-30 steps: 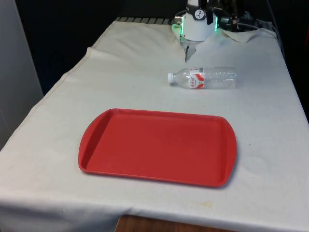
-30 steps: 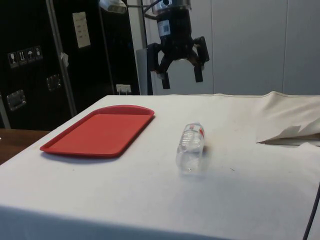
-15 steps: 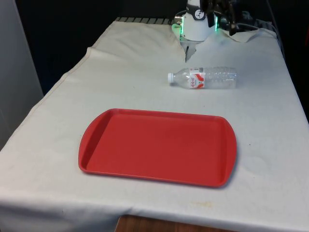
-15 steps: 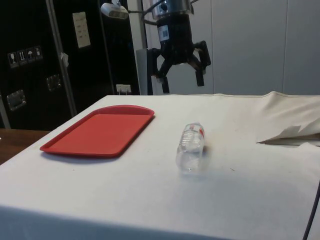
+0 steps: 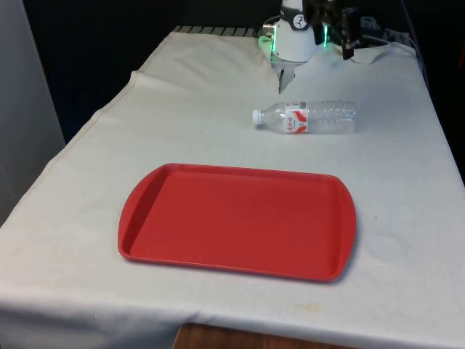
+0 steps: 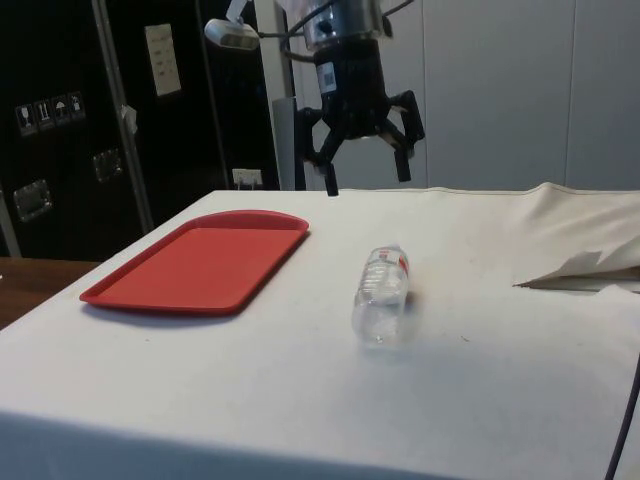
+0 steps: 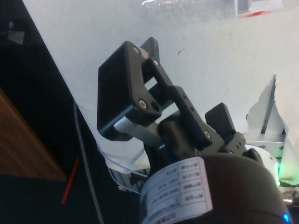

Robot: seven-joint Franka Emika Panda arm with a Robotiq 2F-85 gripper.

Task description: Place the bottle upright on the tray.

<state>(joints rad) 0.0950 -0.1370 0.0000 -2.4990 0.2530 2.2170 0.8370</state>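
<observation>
The claw (image 6: pixel 366 176) is seen held up in the air above the far part of the table, with its two fingers spread wide apart — nothing is held between them and nothing is touched.

Since the picture from a moment before, the claw has been brought a little lower and turned a bit; the bottle and the tray have not been moved.

Nearest in the front view, a red tray (image 5: pixel 237 220) is laid flat on the white cloth (image 5: pixel 109 153). Behind it, well apart from it, a clear bottle (image 5: pixel 305 117) is found lying on its side, with its white cap toward the front view's left and a red and white label round it. The claw hangs beyond the bottle. In the side view, dark cabinets (image 6: pixel 120 110) are seen behind the table — and a pale wall (image 6: pixel 520 90) beside them.
</observation>
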